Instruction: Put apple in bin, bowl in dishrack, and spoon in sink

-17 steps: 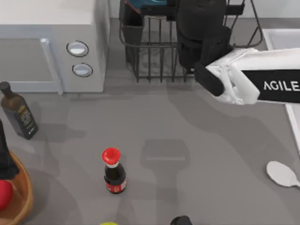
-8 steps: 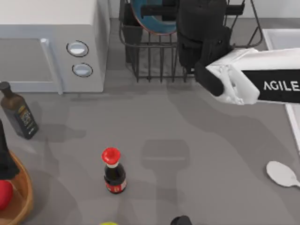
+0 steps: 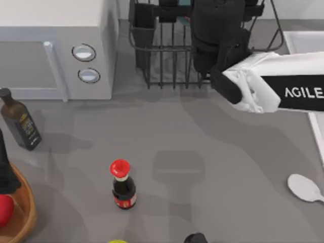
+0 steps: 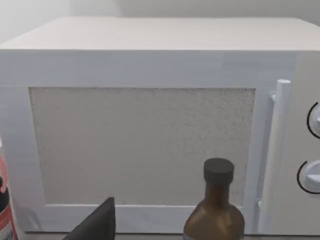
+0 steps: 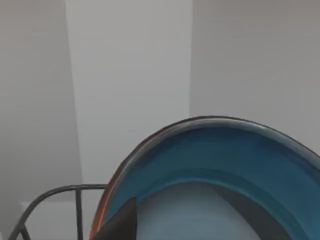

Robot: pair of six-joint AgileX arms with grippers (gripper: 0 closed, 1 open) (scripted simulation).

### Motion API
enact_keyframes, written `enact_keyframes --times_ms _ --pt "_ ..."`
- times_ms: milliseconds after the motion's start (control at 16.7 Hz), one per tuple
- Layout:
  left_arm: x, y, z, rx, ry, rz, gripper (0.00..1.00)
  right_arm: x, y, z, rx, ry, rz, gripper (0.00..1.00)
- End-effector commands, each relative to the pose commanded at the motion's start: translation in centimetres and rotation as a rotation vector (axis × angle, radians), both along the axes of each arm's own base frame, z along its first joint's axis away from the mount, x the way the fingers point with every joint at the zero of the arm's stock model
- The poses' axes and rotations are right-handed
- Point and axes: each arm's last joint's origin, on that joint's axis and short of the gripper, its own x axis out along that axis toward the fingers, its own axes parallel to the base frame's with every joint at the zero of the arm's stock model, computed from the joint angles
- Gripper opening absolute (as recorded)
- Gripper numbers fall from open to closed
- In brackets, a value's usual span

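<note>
The blue bowl (image 5: pixel 220 165) hangs tilted over the black wire dishrack (image 3: pixel 167 55) at the table's back, and a teal sliver of the bowl (image 3: pixel 171 19) shows between the bars. My right gripper (image 3: pixel 171 8) is open at its rim, one dark finger (image 5: pixel 120 225) lying against the bowl. The red apple (image 3: pixel 4 210) lies in the wicker bin (image 3: pixel 24 212) at the front left, with my left gripper (image 3: pixel 5 174) just above it. A white spoon (image 3: pixel 304 187) lies on the table at the right. The pale sink (image 3: pixel 304 40) is at the back right.
A white microwave (image 3: pixel 55 48) fills the back left. A dark oil bottle (image 3: pixel 19 121) stands in front of it, also close in the left wrist view as the bottle (image 4: pixel 215 210). A red-capped sauce bottle (image 3: pixel 123 185) stands near the front middle.
The bowl swung loose by the open right gripper: half a second ago it faced upward over the rack, now it is turned back and mostly hidden. Neither arm shifted otherwise.
</note>
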Motion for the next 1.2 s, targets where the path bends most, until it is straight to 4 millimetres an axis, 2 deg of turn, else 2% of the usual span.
enact_keyframes --times_ms 420,600,780,900,1020,1200 --pt "0.0 0.0 0.0 0.0 0.0 0.0 1.0 -0.1 0.1 0.0 0.0 0.0 0.002 1.0" --pt "0.0 0.0 0.0 0.0 0.0 0.0 1.0 -0.6 -1.6 0.7 -0.005 0.012 0.024 1.0" --pt "0.0 0.0 0.0 0.0 0.0 0.0 1.0 -2.4 -5.7 1.9 -0.018 0.043 0.066 1.0" --pt "0.0 0.0 0.0 0.0 0.0 0.0 1.0 -4.8 -9.3 2.9 -0.021 0.065 0.095 1.0" --pt "0.0 0.0 0.0 0.0 0.0 0.0 1.0 -8.1 -13.2 4.0 -0.017 0.073 0.118 1.0" --pt "0.0 0.0 0.0 0.0 0.0 0.0 1.0 -14.5 -18.6 4.7 0.0 0.05 0.136 1.0"
